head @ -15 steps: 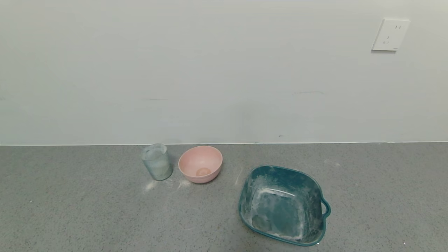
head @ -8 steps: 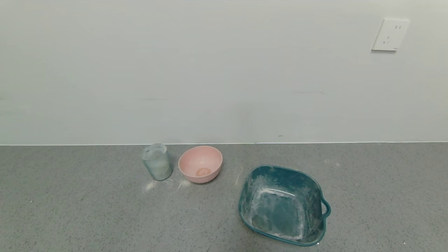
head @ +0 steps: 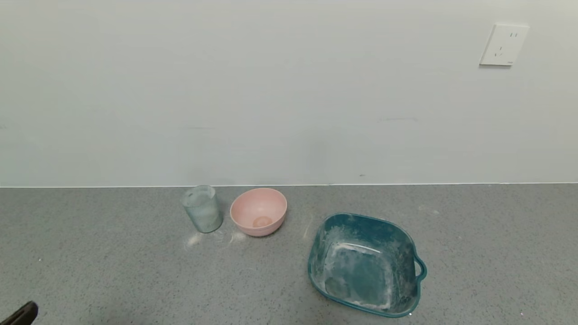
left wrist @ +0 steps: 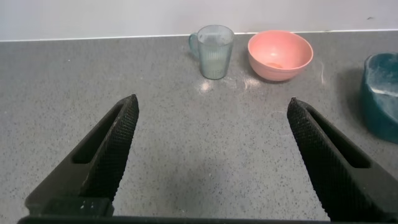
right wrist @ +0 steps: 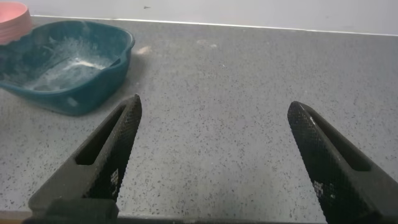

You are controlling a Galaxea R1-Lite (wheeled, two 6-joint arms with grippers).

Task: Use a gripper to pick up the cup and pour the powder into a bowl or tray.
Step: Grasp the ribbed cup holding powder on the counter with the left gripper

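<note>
The cup (head: 202, 209) stands upright on the counter (head: 135, 271), just left of the bowl (head: 258, 211) and apart from it, its long axis vertical. It lies straight ahead of the left gripper (left wrist: 211, 146), whose fingers are spread wide with nothing between them. The right gripper (right wrist: 214, 149), also spread, faces the counter beside the tray (right wrist: 62, 62), so the left arm looks better placed.
</note>
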